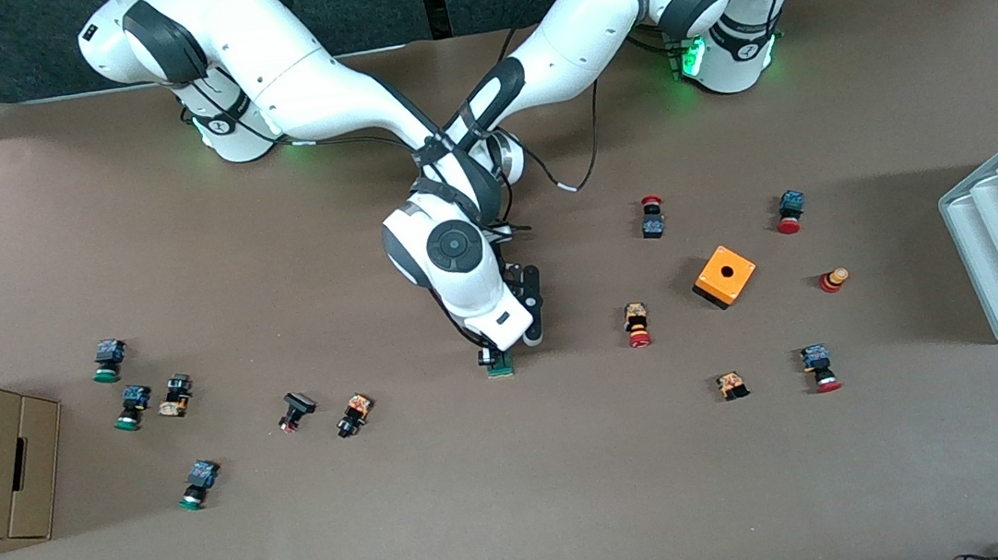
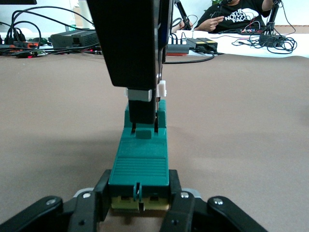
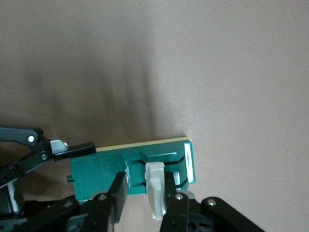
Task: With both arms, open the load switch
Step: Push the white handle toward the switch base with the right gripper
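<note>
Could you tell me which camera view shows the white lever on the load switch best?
The right wrist view: the white lever sits between the right gripper's fingers. The left wrist view shows only a sliver; the front view hides it under the arms.

High front camera facing the robots — wrist cameras close on load switch (image 2: 140, 164).

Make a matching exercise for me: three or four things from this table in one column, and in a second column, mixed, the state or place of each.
Column 1
1. dark-green rectangular load switch
2. left gripper
3. right gripper
4. orange cube with a round hole

Column 2
a. shut on the white lever piece
b. lying on the brown table, held by both grippers
c. standing free, toward the left arm's end
d. shut on the end of the green body

Pairs: 1-b, 2-d, 3-a, 4-c
</note>
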You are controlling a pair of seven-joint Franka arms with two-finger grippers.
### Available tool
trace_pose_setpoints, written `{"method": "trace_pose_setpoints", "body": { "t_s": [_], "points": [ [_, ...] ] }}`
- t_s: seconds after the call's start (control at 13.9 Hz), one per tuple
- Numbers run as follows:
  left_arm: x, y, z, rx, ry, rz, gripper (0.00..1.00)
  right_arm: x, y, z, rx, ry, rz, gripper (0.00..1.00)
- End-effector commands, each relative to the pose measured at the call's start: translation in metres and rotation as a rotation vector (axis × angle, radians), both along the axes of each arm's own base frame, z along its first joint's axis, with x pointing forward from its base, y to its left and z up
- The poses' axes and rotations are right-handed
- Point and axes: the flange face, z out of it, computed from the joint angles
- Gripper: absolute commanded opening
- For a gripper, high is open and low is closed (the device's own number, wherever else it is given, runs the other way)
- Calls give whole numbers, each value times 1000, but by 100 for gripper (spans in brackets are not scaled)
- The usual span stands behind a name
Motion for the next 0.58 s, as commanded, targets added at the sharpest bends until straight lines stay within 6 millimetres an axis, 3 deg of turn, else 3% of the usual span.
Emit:
{"method": "trace_pose_setpoints", "body": {
  "t_s": [0.0, 0.5],
  "points": [
    [8, 5, -4, 25, -18, 1, 48, -11, -5, 10, -8, 19, -14, 38],
    [9, 5, -3, 25, -21, -2, 48, -15, -4, 21, -5, 27, -10, 38]
  ]
}}
